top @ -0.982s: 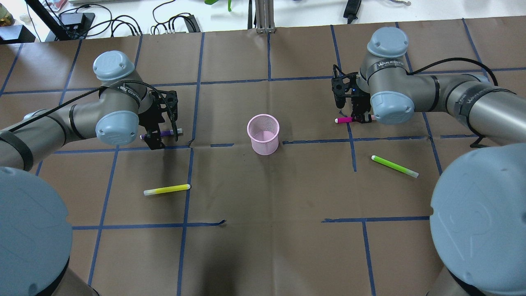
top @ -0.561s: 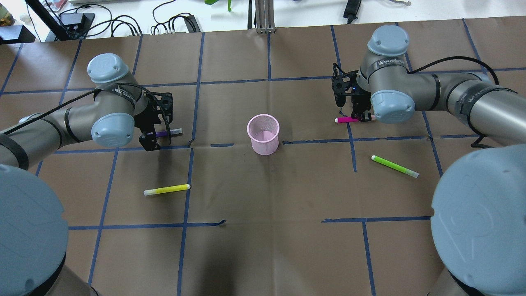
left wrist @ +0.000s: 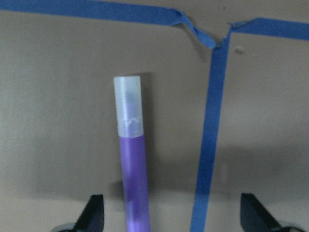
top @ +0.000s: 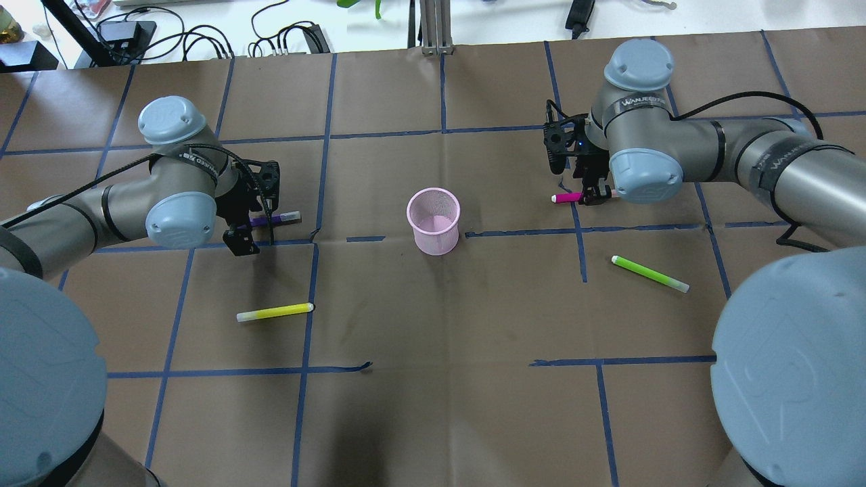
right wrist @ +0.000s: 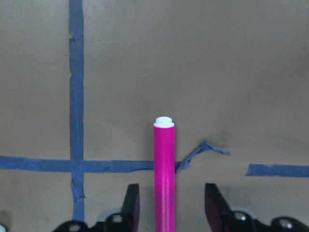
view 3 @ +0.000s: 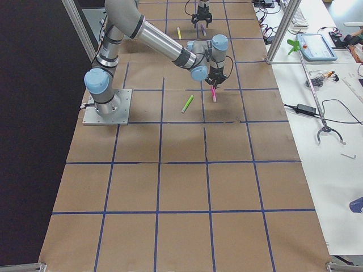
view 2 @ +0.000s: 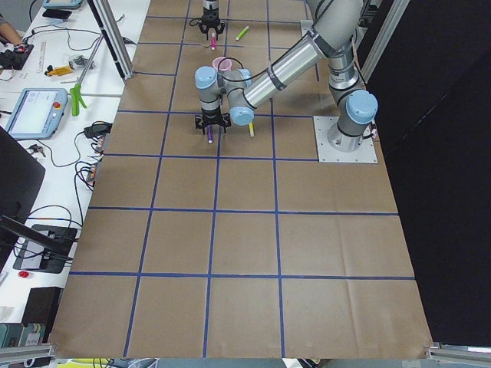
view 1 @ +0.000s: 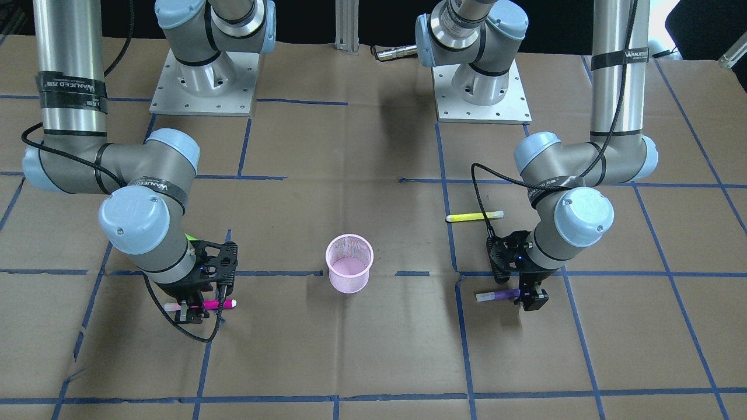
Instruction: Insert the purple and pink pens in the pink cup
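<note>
Left gripper [left wrist: 175,210] jaws wide apart, straddling purple pen [left wrist: 134,183], flat on brown paper [top: 433,325]. Right gripper [right wrist: 171,193] jaws apart, flanking pink pen [right wrist: 164,169], also flat. Pink cup [top: 436,238] upright midway, well apart from both. Step: grasp pending. Next needs closing, lifting, upending over cup.

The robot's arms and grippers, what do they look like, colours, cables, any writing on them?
The left arm and right arm are silver-grey tubes with rounded pale blue-grey joint caps. Black bands carry white WANJEED lettering. A black cable runs along each to its black two-finger gripper, the left gripper and right gripper.
</note>
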